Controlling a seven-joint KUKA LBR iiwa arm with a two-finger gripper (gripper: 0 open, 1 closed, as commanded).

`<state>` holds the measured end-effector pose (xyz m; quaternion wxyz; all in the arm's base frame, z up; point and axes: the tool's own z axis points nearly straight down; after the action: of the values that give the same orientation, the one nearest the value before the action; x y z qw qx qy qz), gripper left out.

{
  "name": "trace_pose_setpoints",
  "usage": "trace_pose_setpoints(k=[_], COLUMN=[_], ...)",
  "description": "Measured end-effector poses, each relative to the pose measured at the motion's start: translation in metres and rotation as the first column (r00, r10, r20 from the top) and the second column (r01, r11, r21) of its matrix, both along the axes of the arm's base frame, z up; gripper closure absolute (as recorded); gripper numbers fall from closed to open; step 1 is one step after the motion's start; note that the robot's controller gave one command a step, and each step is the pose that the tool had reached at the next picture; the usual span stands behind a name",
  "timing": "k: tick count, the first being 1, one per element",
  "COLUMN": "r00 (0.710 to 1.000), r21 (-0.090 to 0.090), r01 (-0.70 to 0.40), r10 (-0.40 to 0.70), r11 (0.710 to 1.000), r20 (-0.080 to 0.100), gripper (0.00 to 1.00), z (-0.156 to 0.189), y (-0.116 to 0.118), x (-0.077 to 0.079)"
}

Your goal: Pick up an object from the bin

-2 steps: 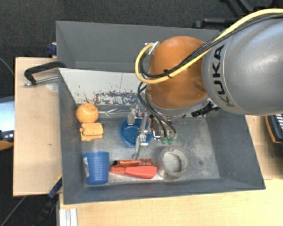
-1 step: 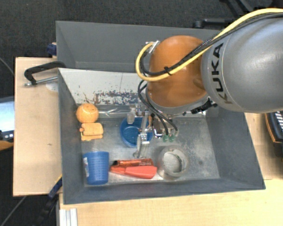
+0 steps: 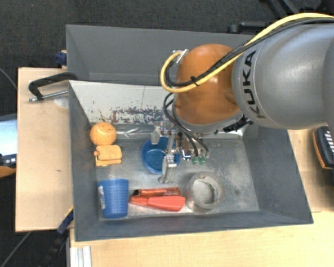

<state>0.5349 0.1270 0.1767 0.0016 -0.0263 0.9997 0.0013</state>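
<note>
My gripper hangs low in the middle of the bin, under the arm's orange cover. It is right over a blue round thing, a lid or small bowl, and hides that thing's right side. A clear tape roll lies just to the gripper's lower right. A red and orange hand tool lies flat just below the gripper, near the front wall.
An orange ball-like fruit and a yellow toy block sit by the left wall. A blue cup lies in the front left corner. The arm and its cover hide the bin's back right part.
</note>
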Motion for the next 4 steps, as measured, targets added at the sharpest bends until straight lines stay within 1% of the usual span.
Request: trace_pose_setpoints(k=[1,2,3,4], r00=[0.996,0.988,0.999,0.999], r21=[0.001,0.0,0.003,0.003], r01=[-0.092,-0.153,-0.052,-0.052], r10=[0.092,0.153,0.052,0.052], r11=[0.996,0.988,0.999,0.999], r20=[0.001,0.007,0.002,0.002], gripper=[0.0,0.0,1.0,1.0], z=[-0.033,-0.085,-0.105,-0.105], y=[-0.021,-0.035,-0.061,-0.061], x=[0.01,0.018,0.013,0.013])
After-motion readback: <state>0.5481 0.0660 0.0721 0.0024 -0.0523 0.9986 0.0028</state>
